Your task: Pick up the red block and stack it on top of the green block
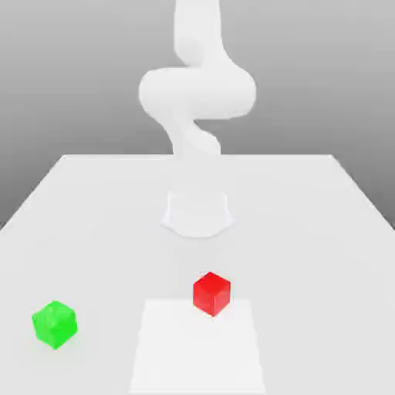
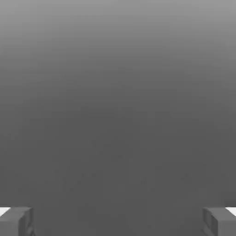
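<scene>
Two small cubes sat apart on the white table [image 1: 324, 231].
The glossy red cube [image 1: 211, 293] lay lower centre, the green cube [image 1: 55, 324] lower left; the gripper [image 2: 118, 221] was spread wide, empty.

White table with two blocks and the arm's base

The table [image 1: 324, 231] is a flat white surface reaching back to a plain grey backdrop, with a slightly brighter rectangular patch [image 1: 197, 347] at its near edge, at about 6 o'clock from the table's middle. The red block [image 1: 211, 293] rests on the table at the far edge of that patch, turned so one corner faces the camera. The green block [image 1: 55, 324] sits on the bare table well apart from it, at roughly 8 o'clock from the red block, also turned corner-on. The robot's round white base [image 1: 197, 214] stands on the table at 12 o'clock from the red block.
</scene>
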`<state>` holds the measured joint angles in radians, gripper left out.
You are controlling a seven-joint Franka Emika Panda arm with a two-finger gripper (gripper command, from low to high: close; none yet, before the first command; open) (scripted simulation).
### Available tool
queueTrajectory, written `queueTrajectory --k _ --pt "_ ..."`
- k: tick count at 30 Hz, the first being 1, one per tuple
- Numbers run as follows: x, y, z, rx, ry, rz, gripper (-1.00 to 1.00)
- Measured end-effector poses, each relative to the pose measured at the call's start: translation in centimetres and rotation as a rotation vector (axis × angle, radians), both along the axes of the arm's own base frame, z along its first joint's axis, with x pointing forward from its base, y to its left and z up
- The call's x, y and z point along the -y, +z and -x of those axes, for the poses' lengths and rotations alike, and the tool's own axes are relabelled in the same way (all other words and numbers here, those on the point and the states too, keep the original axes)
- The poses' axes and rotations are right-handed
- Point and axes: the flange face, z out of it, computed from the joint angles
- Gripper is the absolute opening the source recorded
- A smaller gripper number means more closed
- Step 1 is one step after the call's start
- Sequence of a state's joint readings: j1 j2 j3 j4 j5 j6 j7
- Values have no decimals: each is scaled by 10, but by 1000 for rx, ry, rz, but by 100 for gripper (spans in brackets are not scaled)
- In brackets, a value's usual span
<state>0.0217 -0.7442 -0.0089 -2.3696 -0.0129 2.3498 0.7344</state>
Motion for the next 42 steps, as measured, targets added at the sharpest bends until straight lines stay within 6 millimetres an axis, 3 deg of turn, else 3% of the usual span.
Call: queueTrajectory --k 4,9,13,17,19,24,25,32,40,42 --pt "-7 -99 -31 -145 133 92 0" --pt "-15 -225 -36 -323 318 183 0" --pt "-20 -326 -11 -474 494 242 0" --pt "-23 -429 38 -633 697 284 0" --pt "-23 -463 51 -670 746 291 0" --pt "-23 -507 57 -682 762 296 0" --pt "-23 -514 57 -683 762 296 -100" --pt "-23 -516 58 -684 763 295 -100" --pt "-23 -460 57 -684 762 294 -100" --pt "-7 -451 46 -690 683 257 -100"
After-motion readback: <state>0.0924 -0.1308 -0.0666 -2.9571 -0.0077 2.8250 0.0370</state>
